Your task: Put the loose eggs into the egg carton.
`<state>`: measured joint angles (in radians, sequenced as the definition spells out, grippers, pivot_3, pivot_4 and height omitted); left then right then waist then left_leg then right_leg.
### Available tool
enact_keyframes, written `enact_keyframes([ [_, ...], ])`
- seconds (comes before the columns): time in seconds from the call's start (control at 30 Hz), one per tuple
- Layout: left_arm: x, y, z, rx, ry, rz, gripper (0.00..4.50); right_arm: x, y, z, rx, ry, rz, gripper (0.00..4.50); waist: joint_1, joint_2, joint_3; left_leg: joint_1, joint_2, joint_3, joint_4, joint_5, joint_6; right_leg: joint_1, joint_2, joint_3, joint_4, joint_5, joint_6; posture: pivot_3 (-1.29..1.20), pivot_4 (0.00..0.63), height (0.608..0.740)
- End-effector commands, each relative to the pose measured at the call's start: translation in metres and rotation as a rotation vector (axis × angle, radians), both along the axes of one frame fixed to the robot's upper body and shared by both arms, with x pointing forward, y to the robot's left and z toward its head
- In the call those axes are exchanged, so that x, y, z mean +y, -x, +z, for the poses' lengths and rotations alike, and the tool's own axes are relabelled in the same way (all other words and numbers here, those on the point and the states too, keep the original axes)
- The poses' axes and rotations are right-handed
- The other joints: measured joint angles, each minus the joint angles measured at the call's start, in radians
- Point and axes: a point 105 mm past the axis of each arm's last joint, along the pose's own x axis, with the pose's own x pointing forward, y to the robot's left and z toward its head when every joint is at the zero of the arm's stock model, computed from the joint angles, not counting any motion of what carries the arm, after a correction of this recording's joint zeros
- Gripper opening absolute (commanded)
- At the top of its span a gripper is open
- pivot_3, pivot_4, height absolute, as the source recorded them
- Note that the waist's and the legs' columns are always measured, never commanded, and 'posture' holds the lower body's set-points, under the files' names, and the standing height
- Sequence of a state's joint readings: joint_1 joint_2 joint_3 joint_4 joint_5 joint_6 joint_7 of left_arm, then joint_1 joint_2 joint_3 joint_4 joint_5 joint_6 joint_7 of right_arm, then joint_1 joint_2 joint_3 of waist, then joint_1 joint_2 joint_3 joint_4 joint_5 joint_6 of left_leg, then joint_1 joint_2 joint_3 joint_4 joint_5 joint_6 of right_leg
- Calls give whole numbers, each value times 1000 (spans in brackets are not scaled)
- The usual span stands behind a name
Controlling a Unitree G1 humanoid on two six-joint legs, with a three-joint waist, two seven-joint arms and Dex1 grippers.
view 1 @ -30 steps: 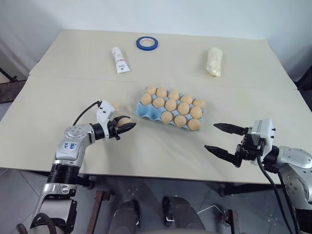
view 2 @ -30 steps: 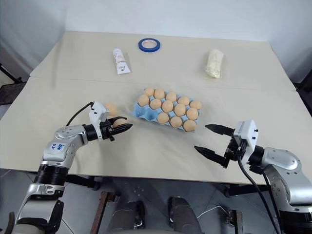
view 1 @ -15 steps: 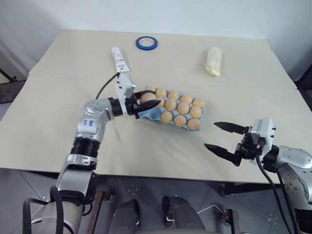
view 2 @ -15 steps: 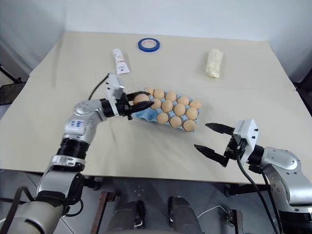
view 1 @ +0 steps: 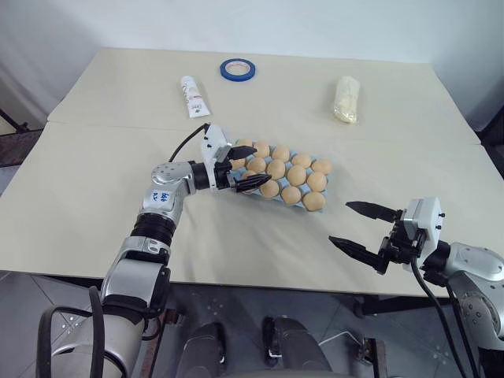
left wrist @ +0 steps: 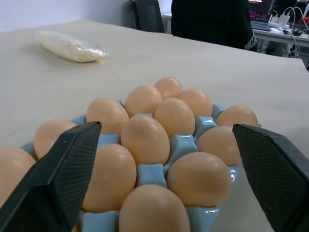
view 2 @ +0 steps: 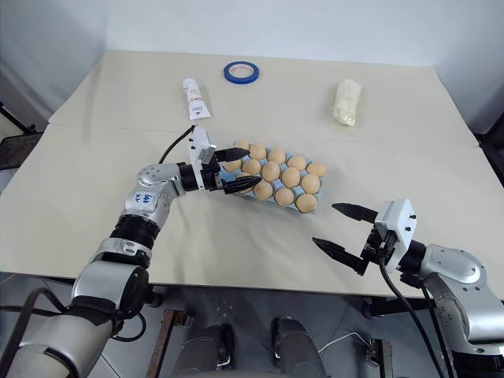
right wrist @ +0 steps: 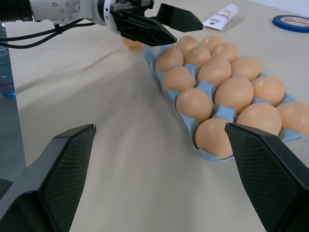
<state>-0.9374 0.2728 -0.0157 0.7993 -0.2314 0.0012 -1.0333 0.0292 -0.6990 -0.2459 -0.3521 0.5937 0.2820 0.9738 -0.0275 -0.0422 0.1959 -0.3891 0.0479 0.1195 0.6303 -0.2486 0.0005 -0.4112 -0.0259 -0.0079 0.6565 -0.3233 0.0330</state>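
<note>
Light blue egg carton (view 1: 228,179) at table (view 1: 94,157) centre, cups filled with tan eggs (view 1: 276,168). Left end effector (view 1: 243,166) over carton's 9 o'clock end, fingers spread wide, grasping nothing. One loose egg (right wrist: 131,43) on table just behind it. Right end effector (view 1: 361,227) released, at 4 o'clock, well apart from carton. Blue tape ring (view 1: 237,69), tube (view 1: 194,96) at 12 o'clock side.

egg carton (view 2: 228,180): light blue moulded tray, lidless, lying flat at mid-table, set askew.
eggs (view 2: 273,172): tan-orange ovals, seated in the cups.
loose egg (right wrist: 131,43): on the table just beside the carton's left end.
</note>
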Motion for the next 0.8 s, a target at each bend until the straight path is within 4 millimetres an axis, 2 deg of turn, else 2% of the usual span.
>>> enact_keyframes([
  [0.03, 0, 0, 24, -82, 14, -10, 4460, 1, 2, 13, -59, -10, 3, 4500, 0, 0, 0, 0, 0, 0, 0, 0, 0, 0, 0, 0, 0, 0, 0, 0, 150, 740],
  [0.13, 9, 3, 29, -109, 9, -1, 4460, 2, 1, 12, -58, -11, 9, 4500, -1, 0, 0, 0, 0, 0, 0, 0, 0, 0, 0, 0, 0, 0, 0, 0, 150, 740],
  [0.23, 41, 6, 46, -175, 46, 75, 4460, 3, 0, 13, -60, -18, 14, 4500, -5, 0, 0, 0, 0, 0, -1, 0, 0, 0, 0, 0, 0, 0, 0, 0, 150, 740],
  [0.3, 63, 12, 48, -176, 55, 116, 4460, 3, 1, 11, -53, -16, 20, 4500, -9, 0, 0, 1, 1, 0, -1, 0, -1, 0, 0, 1, 0, 0, 0, 0, 150, 740],
  [0.43, 96, 29, 36, -125, 9, 189, 4460, 5, 3, 11, -49, -24, 34, 4500, -6, 0, 0, 2, 1, 0, -1, 0, -2, 0, 0, 1, 2, -1, -1, 0, 150, 740],
  [0.57, 142, 45, 27, -63, 51, 351, 4460, 6, 2, 10, -43, -25, 46, 4500, -2, 0, 0, 2, 1, 0, 0, 0, -1, 1, -1, 0, 2, -1, -1, 0, 150, 740],
  [0.7, 183, 65, 2, 6, 35, 501, 4460, 8, -1, 9, -38, -28, 63, 4500, -2, 0, 0, 2, 1, -1, 0, 0, 0, 1, -2, 0, 2, -1, -1, 0, 150, 740],
  [0.8, 210, 76, -8, 50, 46, 635, 4460, 9, -4, 10, -37, -26, 74, 4500, -2, 0, 0, 2, 1, -1, -1, 0, 0, 1, -2, 0, 2, -1, -2, 0, 150, 740],
])
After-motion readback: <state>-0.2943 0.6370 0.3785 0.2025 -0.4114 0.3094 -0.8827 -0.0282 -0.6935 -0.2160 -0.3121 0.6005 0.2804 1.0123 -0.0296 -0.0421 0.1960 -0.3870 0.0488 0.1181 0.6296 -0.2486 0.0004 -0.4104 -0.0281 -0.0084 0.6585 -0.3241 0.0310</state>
